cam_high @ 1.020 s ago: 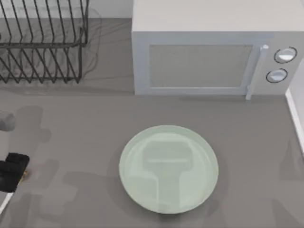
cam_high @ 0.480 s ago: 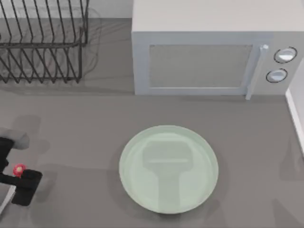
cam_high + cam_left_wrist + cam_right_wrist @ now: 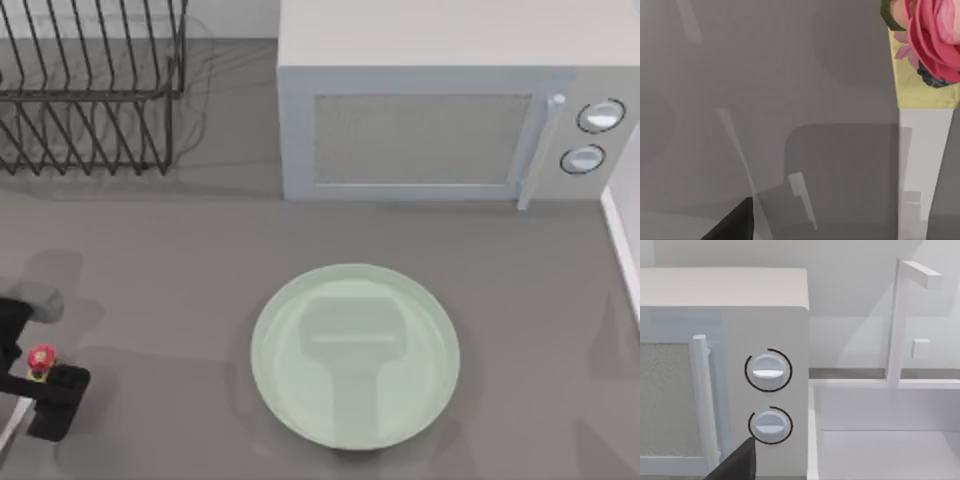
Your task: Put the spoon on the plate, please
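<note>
The pale-green plate (image 3: pixel 355 355) lies bare at the middle front of the table. At the far left edge, well left of the plate, my left gripper (image 3: pixel 38 375) is shut on the spoon (image 3: pixel 40 358). The spoon's red-pink knob sticks up between the black fingers (image 3: pixel 60 392). In the left wrist view the spoon's white handle (image 3: pixel 922 155) runs close to the camera, with the pink knob (image 3: pixel 932 35) at its end. The spoon's bowl is hidden. My right gripper (image 3: pixel 735 467) is parked facing the microwave's dials.
A white microwave (image 3: pixel 440 120) stands at the back, right of centre. A black wire dish rack (image 3: pixel 90 90) is at the back left. A white basin-like unit (image 3: pixel 890 415) sits beside the microwave on the right. Bare grey table (image 3: pixel 180 300) lies between my left gripper and the plate.
The left gripper shifted from the edge and turned, so the red knob came into sight one step ago. Since then it has barely moved. The plate is unmoved.
</note>
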### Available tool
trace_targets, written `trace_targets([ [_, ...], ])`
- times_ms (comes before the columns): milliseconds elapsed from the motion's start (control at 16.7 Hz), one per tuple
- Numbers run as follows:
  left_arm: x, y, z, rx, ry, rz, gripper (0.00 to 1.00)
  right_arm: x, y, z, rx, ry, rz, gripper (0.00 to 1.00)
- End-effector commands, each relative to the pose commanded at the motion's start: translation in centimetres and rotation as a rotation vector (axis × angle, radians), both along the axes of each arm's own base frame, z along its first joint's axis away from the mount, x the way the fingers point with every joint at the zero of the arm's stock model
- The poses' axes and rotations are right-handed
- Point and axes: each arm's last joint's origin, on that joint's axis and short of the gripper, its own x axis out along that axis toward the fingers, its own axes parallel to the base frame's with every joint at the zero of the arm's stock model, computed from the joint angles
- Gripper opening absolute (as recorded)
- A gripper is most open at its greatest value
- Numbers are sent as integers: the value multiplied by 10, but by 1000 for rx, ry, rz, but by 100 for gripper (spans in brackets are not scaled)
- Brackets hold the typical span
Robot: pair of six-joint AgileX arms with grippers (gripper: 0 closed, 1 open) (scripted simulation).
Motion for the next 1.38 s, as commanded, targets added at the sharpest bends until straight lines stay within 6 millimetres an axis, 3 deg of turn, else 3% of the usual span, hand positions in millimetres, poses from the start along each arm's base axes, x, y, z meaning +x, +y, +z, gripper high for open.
trace_targets([
  [780, 0, 0, 0, 0, 0, 0, 2, 0, 0, 0, 0, 0, 0, 100],
  [1260, 0, 0, 0, 0, 0, 0, 0, 0, 0, 0, 0, 0, 0, 100],
  [1320, 2, 0, 22, -8, -31, -1, 0, 0, 0, 0, 0, 0, 0, 100],
  [1380, 2, 0, 22, -8, -32, -1, 0, 0, 0, 0, 0, 0, 0, 100],
])
